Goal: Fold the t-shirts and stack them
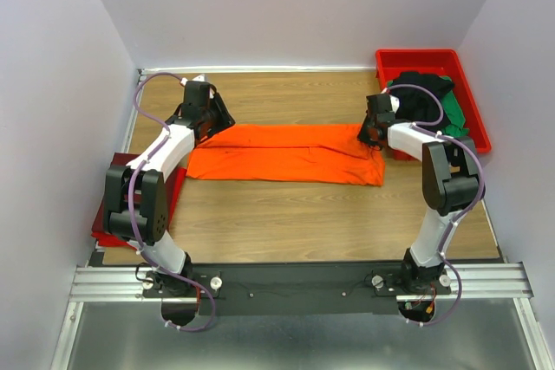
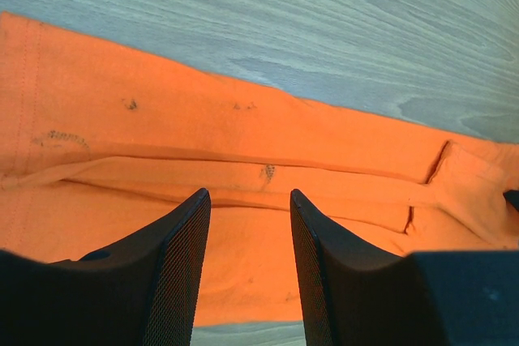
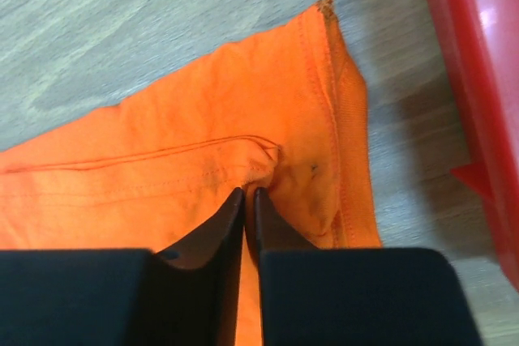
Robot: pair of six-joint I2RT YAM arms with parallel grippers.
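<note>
The bright orange t-shirt (image 1: 286, 153) lies folded into a long band across the middle of the table. My left gripper (image 1: 208, 116) is open over its left end, and the left wrist view shows the jaws apart just above the orange cloth (image 2: 243, 135), holding nothing (image 2: 247, 194). My right gripper (image 1: 375, 133) is at the shirt's right end. In the right wrist view its jaws are shut (image 3: 249, 192) on a puckered fold of the orange cloth (image 3: 203, 168) near the hem. Black (image 1: 421, 93) and green (image 1: 455, 114) shirts lie in a heap in the tray.
The rigid red plastic tray (image 1: 416, 56) stands at the back right, and its wall (image 3: 474, 62) shows close beside the right gripper. Another red plastic tray (image 1: 108, 218) lies at the left table edge under the left arm. White walls enclose the table.
</note>
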